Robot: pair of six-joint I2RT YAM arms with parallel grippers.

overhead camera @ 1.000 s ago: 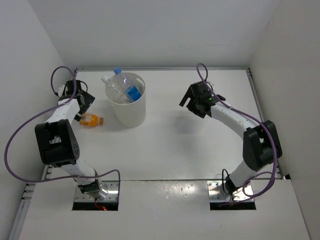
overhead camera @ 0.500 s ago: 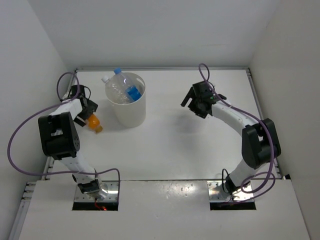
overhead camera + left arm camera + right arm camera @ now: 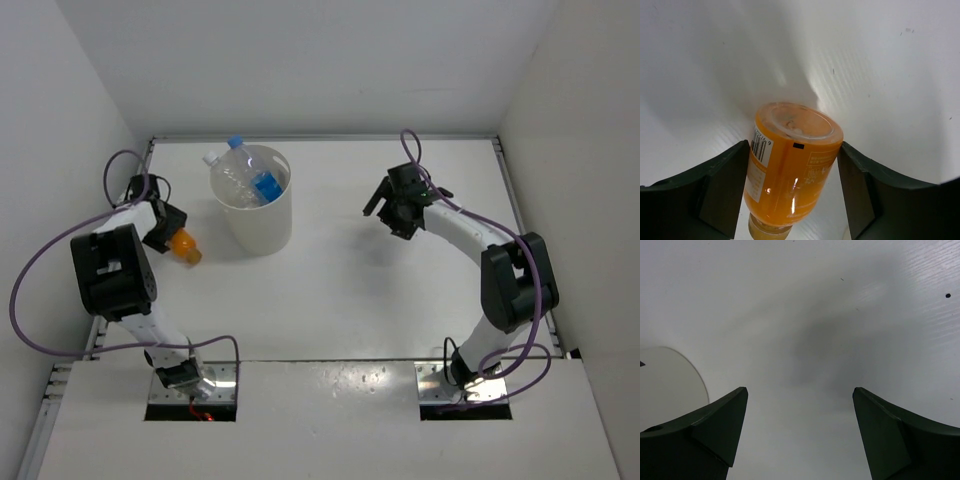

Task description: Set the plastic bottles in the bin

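So the big change over the last second: the left gripper (image 3: 165, 230) swung down from a spot further up the left side of the top view and landed on the orange bottle (image 3: 790, 170), which got nudged a bit and now points more diagonally. In the wrist view, both fingers sit snug against the bottle's sides, so I'd call that a grasp. I can't tell whether it's off the table (image 3: 340, 290) yet; from above it looks like it's still down there, left of the bin (image 3: 262, 235) and clearly apart from it.

The bin already has the other two in it, the blue-capped bottle (image 3: 250, 165) and the pale-label bottle (image 3: 228, 178), with their caps poking out over the rim at the upper left.

The right gripper (image 3: 400, 215) barely shifted. It's hanging over bare table at centre right with its fingers spread wide and nothing in them.

My read is that this is the last bottle, and the pickup has basically just happened. What's left is a lift and a short carry to the right over the rim. The two necks sticking out on that side could get in the way of the drop.
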